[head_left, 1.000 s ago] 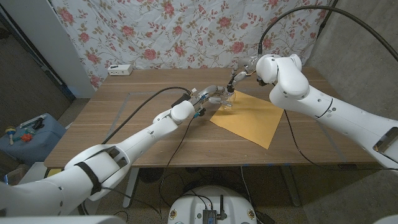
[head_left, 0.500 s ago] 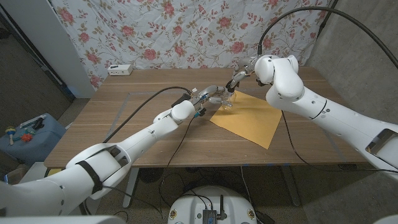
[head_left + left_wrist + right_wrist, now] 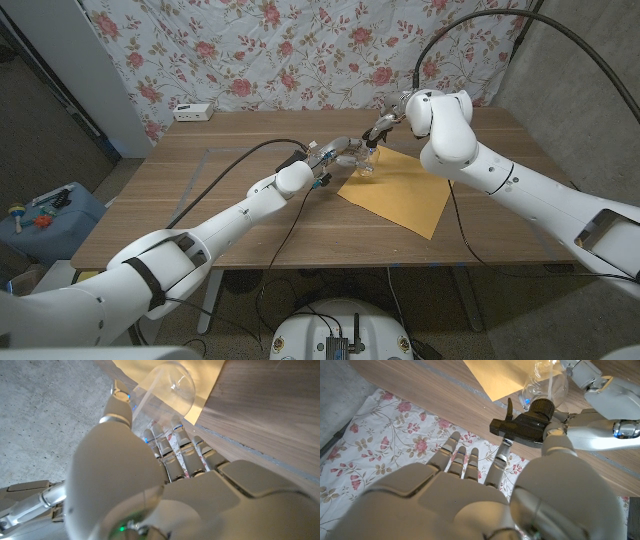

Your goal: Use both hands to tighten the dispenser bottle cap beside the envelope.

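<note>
Mid-tightening, by the look of it. Wooden table (image 3: 200,190) carrying yellow envelope (image 3: 400,190), with clear dispenser bottle (image 3: 366,163) at envelope's ten o'clock corner. Left hand (image 3: 335,158) wrapped round bottle body, steadying. Right hand (image 3: 385,124) pinching black pump cap (image 3: 532,425) from above. Next, likely: twist cap against braced bottle. White box (image 3: 193,112) far off at ten o'clock; nothing obstructing.

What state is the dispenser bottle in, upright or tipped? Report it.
Upright. The clear dispenser bottle stands at the envelope edge with its black pump cap on top; the left hand holds its body.
</note>
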Tool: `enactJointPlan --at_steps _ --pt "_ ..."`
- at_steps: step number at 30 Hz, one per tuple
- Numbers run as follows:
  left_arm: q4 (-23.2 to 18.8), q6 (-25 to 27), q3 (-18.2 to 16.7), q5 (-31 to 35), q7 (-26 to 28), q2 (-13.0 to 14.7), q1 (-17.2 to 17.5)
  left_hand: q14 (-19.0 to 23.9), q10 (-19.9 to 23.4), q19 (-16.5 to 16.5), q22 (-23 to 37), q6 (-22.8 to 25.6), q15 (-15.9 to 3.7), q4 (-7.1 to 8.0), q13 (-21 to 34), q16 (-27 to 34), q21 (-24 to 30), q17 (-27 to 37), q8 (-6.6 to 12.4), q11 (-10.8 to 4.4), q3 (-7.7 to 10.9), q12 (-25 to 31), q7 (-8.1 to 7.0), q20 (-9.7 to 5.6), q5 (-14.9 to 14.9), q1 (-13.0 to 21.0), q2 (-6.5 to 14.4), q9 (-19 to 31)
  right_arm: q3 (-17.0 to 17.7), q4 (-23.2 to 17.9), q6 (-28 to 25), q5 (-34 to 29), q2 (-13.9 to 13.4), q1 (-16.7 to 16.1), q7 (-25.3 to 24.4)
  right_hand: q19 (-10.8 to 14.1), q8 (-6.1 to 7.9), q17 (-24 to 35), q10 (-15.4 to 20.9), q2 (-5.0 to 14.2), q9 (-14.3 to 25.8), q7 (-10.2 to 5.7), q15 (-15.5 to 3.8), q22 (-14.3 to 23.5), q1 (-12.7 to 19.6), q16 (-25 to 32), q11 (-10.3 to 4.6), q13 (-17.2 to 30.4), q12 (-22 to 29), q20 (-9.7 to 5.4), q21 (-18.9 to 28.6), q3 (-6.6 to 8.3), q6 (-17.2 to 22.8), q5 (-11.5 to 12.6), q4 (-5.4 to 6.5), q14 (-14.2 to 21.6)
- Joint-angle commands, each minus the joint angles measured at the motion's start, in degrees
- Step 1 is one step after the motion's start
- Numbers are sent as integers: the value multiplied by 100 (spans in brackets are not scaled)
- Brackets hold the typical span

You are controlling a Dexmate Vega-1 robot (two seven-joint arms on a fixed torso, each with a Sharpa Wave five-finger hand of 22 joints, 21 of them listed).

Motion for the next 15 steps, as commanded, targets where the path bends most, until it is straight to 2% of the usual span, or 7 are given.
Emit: enactJointPlan --at_steps 1,9,15 --pt "-23 13 -12 -14 28 9 16 128 488 48 6 914 -634 440 1076 56 -18 29 133 -160 472 12 66 -568 26 -466 700 19 79 202 101 -794 305 -143 327 121 120 23 156 15 34 31 -40 13 -69 67 5 12 56 -32 45 -51 244 -14 1 125" --pt "69 -37 -5 -17 22 -24 -20 133 489 51 6 905 -639 436 1082 55 -17 25 129 -144 477 7 67 -559 25 -463 699 19 282 305 270 -1205 544 -336 429 281 354 27 465 47 22 135 -129 13 -217 105 -31 7 94 -63 45 -116 845 -17 22 329" --pt "144 -68 3 -29 4 -52 -48 134 488 49 6 906 -640 431 1086 56 -18 25 129 -157 480 2 88 -558 25 -458 697 18 420 372 426 -1462 708 -463 502 367 457 23 643 62 2 171 -161 14 -243 122 -29 3 115 -93 45 -132 1137 -15 3 442"
